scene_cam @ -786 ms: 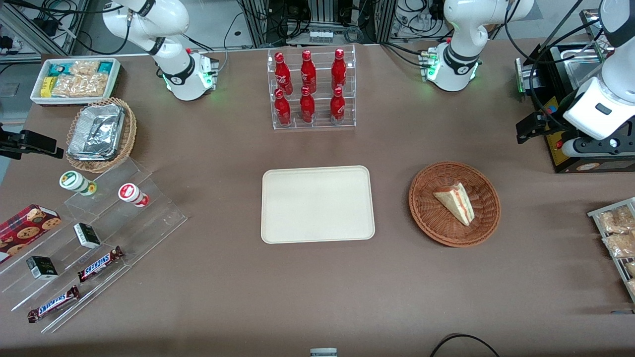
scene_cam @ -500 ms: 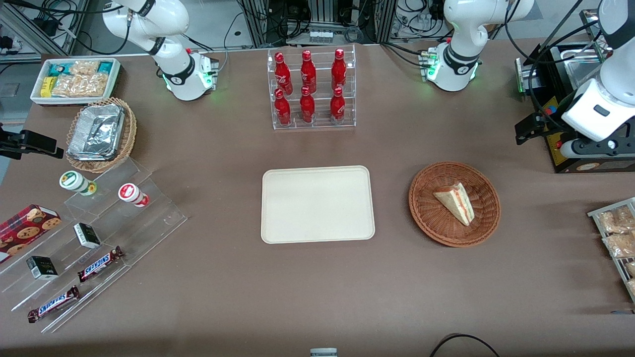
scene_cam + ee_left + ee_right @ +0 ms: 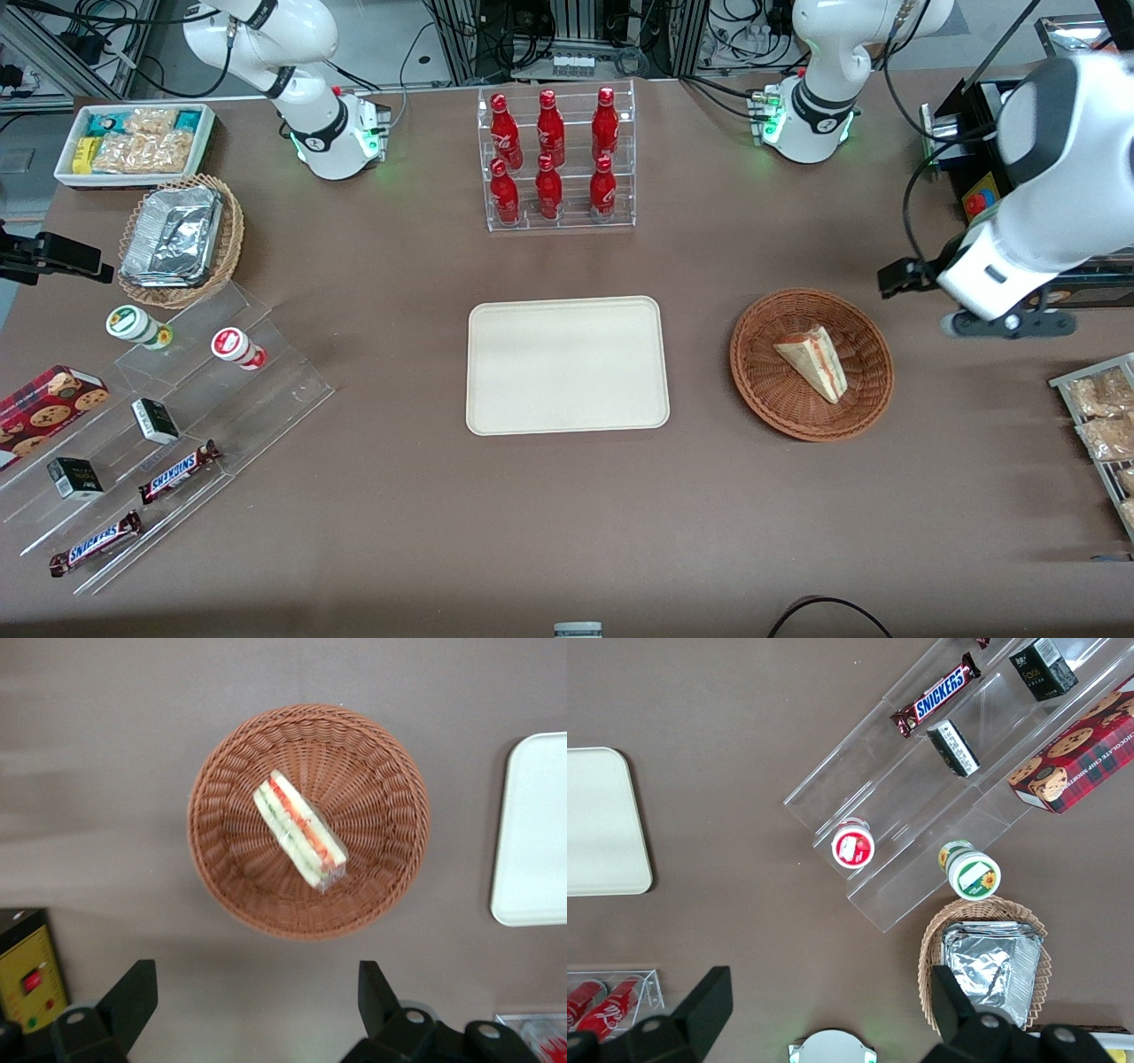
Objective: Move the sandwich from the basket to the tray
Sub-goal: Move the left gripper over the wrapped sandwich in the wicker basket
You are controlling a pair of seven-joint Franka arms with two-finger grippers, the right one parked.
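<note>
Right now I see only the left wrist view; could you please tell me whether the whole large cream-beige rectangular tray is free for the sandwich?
Observer: Yes. The front view shows the whole large cream-beige rectangular tray with nothing on it.
Operator: Thank you. What stands near it?
Observer: A clear rack of red bottles stands farther from the front camera than the tray, well apart from it.
Operator: And where is my pincer relative to the basket?
Observer: The open pincer hangs beside the round reddish-brown wicker basket, toward the working arm's end of the table, not above the triangular sandwich wedge.
</note>
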